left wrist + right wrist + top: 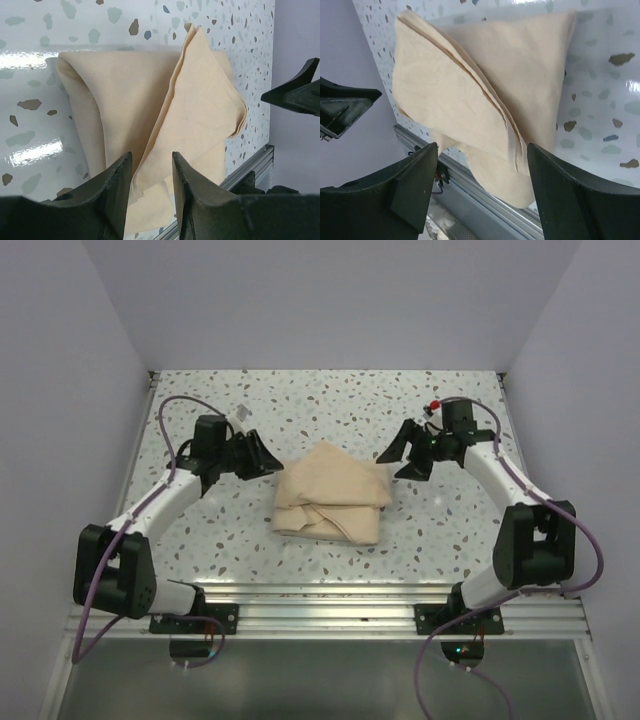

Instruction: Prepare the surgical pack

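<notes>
The surgical pack (332,502) lies in the middle of the speckled table as a folded tan-beige cloth bundle, its flaps overlapping on top. It fills the left wrist view (165,105) and the right wrist view (485,85). My left gripper (262,455) hovers just off the pack's upper left side. Its jaws (152,156) stand apart with nothing between them. My right gripper (398,460) hangs off the pack's upper right corner, jaws wide apart (482,147) and holding nothing. Whatever the cloth wraps is hidden.
The speckled table (330,405) is closed in by white walls at the back and both sides. An aluminium rail (330,595) with both arm bases runs along the near edge, close below the pack. Each wrist view shows the other arm's fingers (295,92) (345,107) beyond the pack.
</notes>
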Tool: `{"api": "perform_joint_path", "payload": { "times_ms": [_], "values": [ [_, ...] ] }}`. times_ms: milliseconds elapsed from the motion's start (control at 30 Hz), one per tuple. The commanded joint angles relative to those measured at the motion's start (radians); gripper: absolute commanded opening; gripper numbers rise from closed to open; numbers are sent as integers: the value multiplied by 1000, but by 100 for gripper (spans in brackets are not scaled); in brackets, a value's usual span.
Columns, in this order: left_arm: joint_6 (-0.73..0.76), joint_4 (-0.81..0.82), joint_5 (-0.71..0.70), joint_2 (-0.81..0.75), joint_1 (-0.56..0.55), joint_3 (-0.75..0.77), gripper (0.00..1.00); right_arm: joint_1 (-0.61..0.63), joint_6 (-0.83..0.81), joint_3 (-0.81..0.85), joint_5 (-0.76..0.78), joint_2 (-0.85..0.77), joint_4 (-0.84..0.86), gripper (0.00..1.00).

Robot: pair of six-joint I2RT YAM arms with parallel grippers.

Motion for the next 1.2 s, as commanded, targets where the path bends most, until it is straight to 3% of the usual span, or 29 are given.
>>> {"api": "perform_joint_path", "payload": {
  "times_ms": [0, 200, 467, 700, 1000, 1167],
  "values": [
    [49, -52, -23, -42, -1, 63, 41, 9, -70, 122, 20, 44, -34, 76],
    [48, -75, 12, -138, -27, -8, 45, 50, -45, 233, -73, 229, 69, 75],
    [-126, 86, 163, -405, -52, -248, 57, 126, -22, 400, -177, 473, 208, 80],
    [-138, 129, 239, -411, -54, -320, 65, 187, 33, 500, -254, 613, 331, 77],
    [-195, 165, 299, -457, -67, -463, 64, 218, 74, 504, -329, 635, 416, 73],
    [-236, 156, 304, -496, -80, -515, 65, 222, 62, 449, -351, 613, 431, 61]
  ]
}}
